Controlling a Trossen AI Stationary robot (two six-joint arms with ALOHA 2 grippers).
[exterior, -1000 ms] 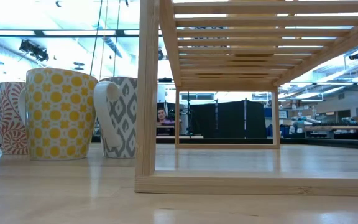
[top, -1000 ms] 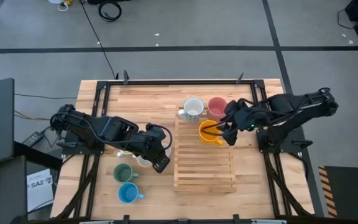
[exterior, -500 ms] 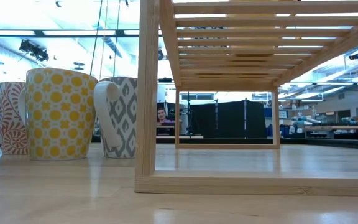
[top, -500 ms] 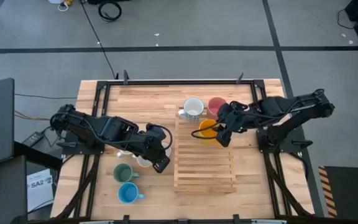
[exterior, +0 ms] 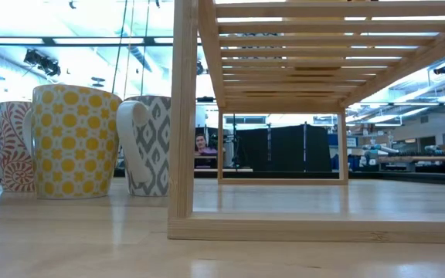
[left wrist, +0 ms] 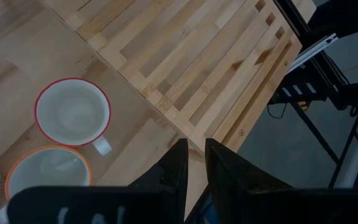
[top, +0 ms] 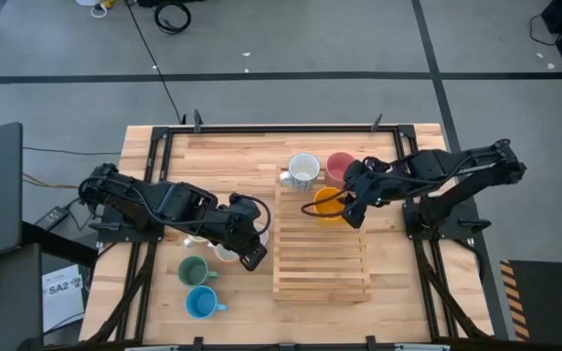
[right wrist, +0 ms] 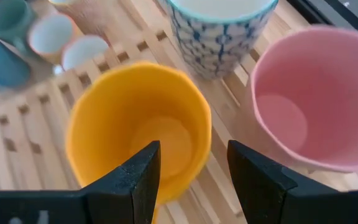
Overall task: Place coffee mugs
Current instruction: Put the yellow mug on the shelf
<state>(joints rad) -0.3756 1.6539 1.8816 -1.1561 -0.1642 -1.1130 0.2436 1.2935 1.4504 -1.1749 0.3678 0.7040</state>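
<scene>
One orange mug sits just beyond the right end effector's spread fingers.

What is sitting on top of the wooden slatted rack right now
The pink mug, the white blue-patterned mug and the orange mug, at the far end of the wooden rack, with the right pincer open around the orange one. The slats beneath that mug and pincer are covered.

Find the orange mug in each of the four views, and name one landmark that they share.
High view: orange mug on the slatted wooden rack, far end, beside the pink mug.
Low view: partly seen through the rack's slats, at the top.
Left wrist view: not in it.
Right wrist view: centre, just beyond the right pincer.
Shared landmark: the wooden rack.
</scene>
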